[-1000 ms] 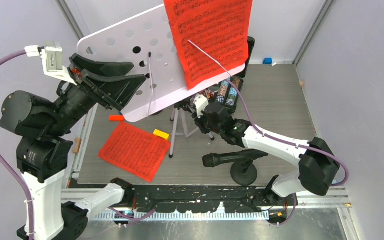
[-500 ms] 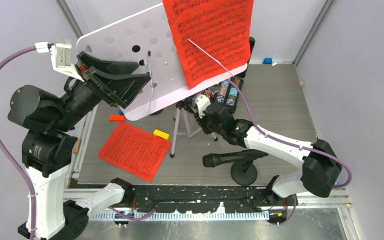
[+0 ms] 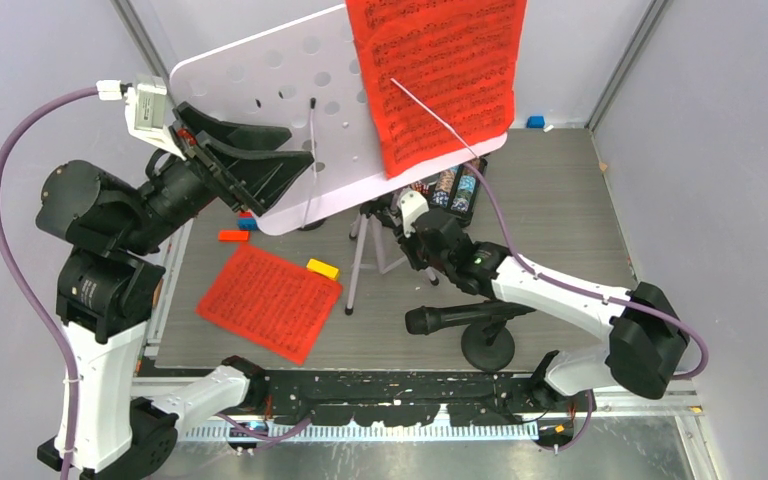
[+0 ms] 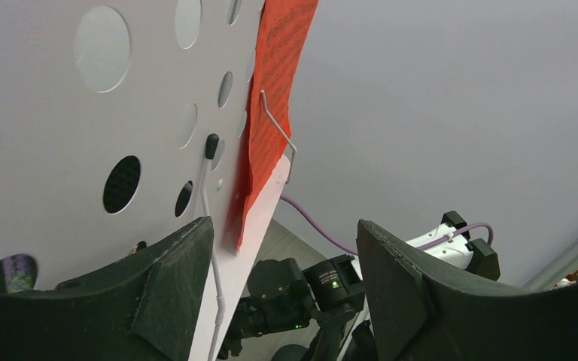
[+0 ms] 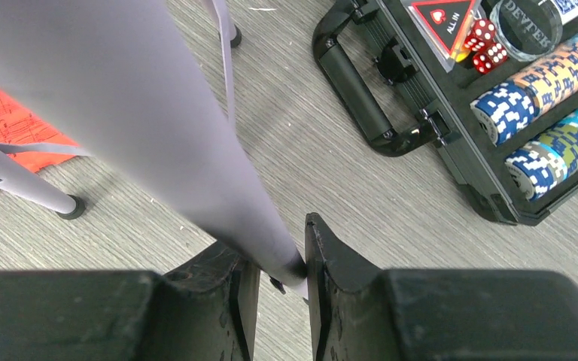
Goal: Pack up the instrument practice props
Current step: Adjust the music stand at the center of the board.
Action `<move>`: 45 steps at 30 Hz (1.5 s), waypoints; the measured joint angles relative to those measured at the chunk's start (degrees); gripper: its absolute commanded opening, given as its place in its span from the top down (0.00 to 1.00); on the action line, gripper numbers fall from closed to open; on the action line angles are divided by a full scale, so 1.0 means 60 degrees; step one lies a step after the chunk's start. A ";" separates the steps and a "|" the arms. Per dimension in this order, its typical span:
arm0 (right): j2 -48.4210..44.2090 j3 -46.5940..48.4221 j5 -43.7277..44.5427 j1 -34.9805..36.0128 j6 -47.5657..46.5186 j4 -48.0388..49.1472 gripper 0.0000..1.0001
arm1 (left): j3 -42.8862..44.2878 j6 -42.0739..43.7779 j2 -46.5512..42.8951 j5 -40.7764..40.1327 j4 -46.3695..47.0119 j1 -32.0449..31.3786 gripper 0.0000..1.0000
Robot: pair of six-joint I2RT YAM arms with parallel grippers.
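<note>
Rack (image 3: 345,140): plate tilted, raised over bench (image 3: 560,200), long axis running left to upper right, top edge near back wall (image 3: 210,25). Page (image 3: 440,70) under wire clip at right end. Left claw (image 3: 295,150) wide open, both jaws above plate's face, nothing gripped. Right claw (image 5: 275,248) clamped on silver leg (image 5: 158,135) under plate. Second page (image 3: 270,302) flat, left of legs, block (image 3: 322,268) at its corner. Mic (image 3: 455,317) horizontal, head pointing left. Open case (image 3: 457,188) just behind legs; side walls close.
</note>
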 measured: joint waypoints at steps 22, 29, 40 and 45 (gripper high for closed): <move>-0.1290 -0.1410 0.0969 -0.0076 0.0441 0.0546 0.20 | -0.0080 -0.0011 0.0007 0.0011 0.0062 -0.0044 0.28; -0.2539 -0.2637 0.0827 -0.0076 0.0426 0.1479 0.18 | -0.0080 -0.0040 0.0025 0.0011 0.0073 -0.0044 0.28; -0.3727 -0.3778 0.0393 -0.0087 0.0229 0.2033 0.18 | -0.0102 -0.0076 0.0040 -0.0051 0.0138 -0.0044 0.28; -0.3938 -0.3861 0.0397 -0.0095 0.0113 0.2342 0.18 | -0.0102 -0.0084 0.0040 -0.0055 0.0138 -0.0044 0.28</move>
